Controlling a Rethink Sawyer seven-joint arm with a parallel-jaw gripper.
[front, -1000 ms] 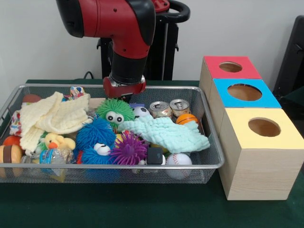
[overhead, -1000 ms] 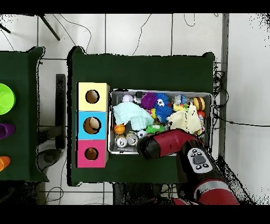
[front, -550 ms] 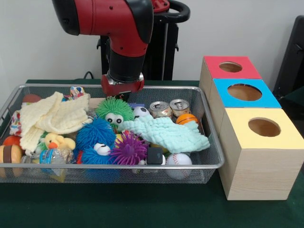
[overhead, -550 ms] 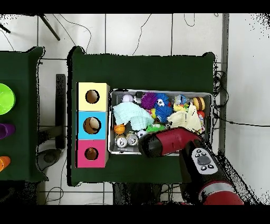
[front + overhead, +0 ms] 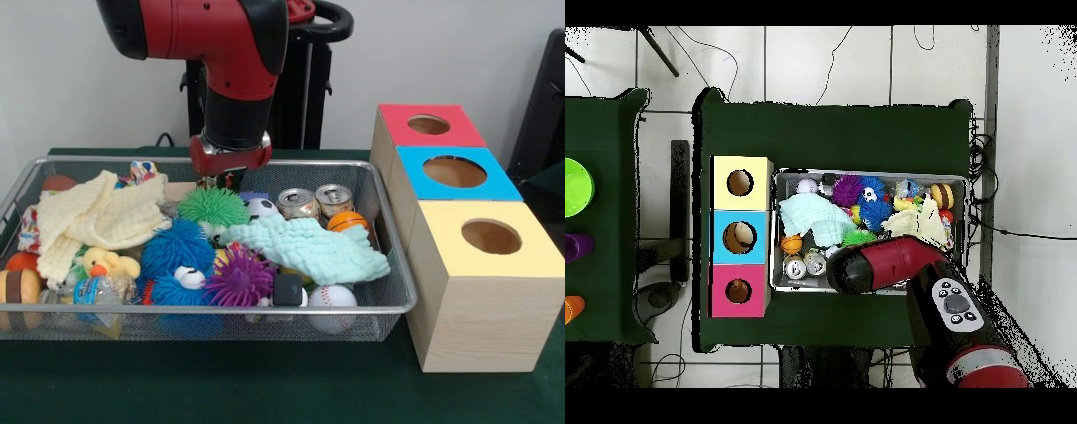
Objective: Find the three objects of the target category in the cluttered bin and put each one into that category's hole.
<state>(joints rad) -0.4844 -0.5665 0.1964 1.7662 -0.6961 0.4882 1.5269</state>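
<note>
Hand (image 5: pixel 221 183) sits centre-left of the front view, right behind the green fuzzy ball (image 5: pixel 213 208) at the back of the wire bin (image 5: pixel 388 265). Fingers mostly hidden under the red wrist, so can't tell if they're shut on nothing or clamped on it.

My read: the fuzzy toys are the target set. Green one in front of the hand, blue fuzzy ball (image 5: pixel 179 250) and purple spiky ball (image 5: pixel 240 276) lower, toward the bin's front edge.

Handling guess: very light, squishy, rubbery hairs that give and slip. Pinching only hairs probably won't hold; close across the core, from above.

Mint cloth (image 5: pixel 309 247) lies just right of the green ball, touching it; could snag. The three boxes' holes (image 5: pixel 491 236) at frame right look wide enough.
</note>
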